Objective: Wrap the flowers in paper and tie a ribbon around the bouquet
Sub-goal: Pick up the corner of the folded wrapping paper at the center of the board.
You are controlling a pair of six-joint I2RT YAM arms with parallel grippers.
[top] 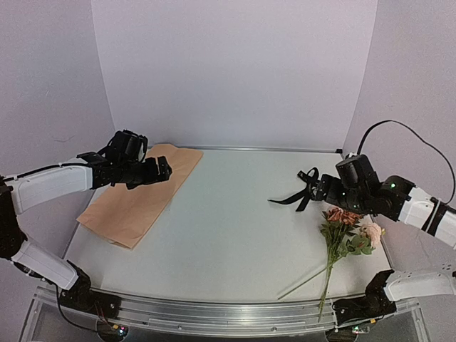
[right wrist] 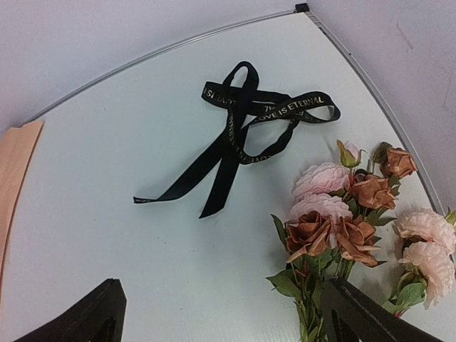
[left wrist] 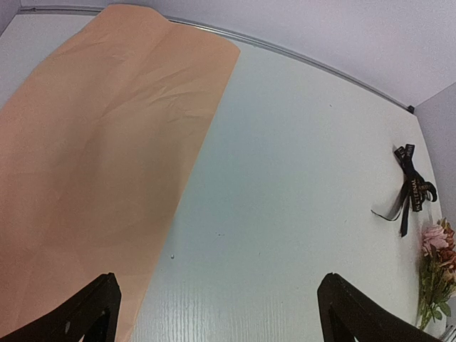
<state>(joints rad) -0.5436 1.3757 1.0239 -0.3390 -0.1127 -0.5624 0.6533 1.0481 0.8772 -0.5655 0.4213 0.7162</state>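
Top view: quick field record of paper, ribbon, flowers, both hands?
tan-peach kraft paper sheet: lying flat, far left on white table
narrow black satin ribbon: loose, untied, right of centre
pink and rust-brown flower bunch: lying near right edge, unwrapped
left hand: open, empty, over paper
right hand: open, empty, over ribbon
task progress: not started

A white table (top: 235,214) fills the middle. Pale lilac walls (top: 235,71) stand from nine round to three o'clock. A metal rail (top: 214,313) runs at six.
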